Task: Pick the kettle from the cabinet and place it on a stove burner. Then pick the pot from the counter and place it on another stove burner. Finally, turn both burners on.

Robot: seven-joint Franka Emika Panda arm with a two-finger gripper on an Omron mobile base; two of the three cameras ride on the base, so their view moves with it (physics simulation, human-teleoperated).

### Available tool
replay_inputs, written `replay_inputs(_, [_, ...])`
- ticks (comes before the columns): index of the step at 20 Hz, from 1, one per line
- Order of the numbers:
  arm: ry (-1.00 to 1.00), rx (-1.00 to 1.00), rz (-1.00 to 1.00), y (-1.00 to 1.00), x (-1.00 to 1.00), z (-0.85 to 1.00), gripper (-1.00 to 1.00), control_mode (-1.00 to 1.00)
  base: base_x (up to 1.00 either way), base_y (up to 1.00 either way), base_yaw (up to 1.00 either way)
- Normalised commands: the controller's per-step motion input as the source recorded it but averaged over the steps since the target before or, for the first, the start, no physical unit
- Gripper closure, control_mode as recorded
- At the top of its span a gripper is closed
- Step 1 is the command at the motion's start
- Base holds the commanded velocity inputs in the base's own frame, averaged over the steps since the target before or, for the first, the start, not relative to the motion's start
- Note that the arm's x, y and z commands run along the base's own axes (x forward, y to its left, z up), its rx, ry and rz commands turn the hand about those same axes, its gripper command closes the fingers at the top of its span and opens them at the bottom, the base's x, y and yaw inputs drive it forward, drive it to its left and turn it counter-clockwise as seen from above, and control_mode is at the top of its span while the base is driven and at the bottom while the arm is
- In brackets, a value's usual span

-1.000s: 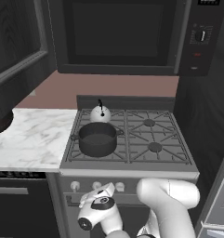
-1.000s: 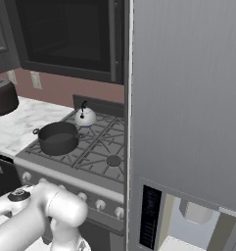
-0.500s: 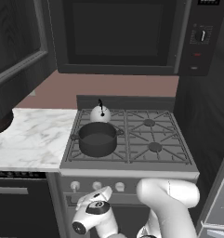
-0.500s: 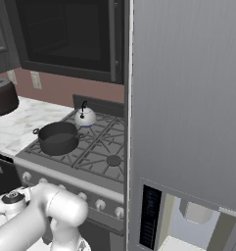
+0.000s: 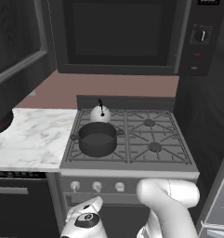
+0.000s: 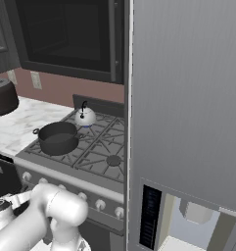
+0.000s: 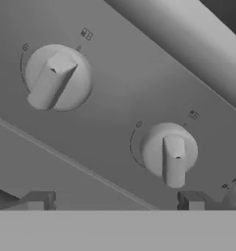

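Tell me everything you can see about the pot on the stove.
The pot is squat, round and dark grey-black, like matte metal, with no lid and nothing visible inside. Two small loop handles stick out at its sides. It stands upright on the grate over the front left burner of the gas cooktop, just in front of the white kettle; whether they touch cannot be told. Nothing grips it.

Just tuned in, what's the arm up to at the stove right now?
The kettle and the pot are both already on the stove burners, kettle at the back left, pot in front of it. The arm has dropped low in front of the cooktop, and the end effector is open, holding nothing, facing the white knobs on the front panel. No knob is gripped yet, so turning the pot's burner on is what remains.
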Motion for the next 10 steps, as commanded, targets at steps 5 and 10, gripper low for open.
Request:
replay_inputs(5, [-0.03,0.05,0.02,0.45,-0.13,-0.15,-1.0,-1.0,0.0,0.0,0.0])
replay_inputs(10, [-0.09,0.16,0.03,0.26,-0.01,-0.12,-1.0,-1.0,0.0,0.0,0.0])
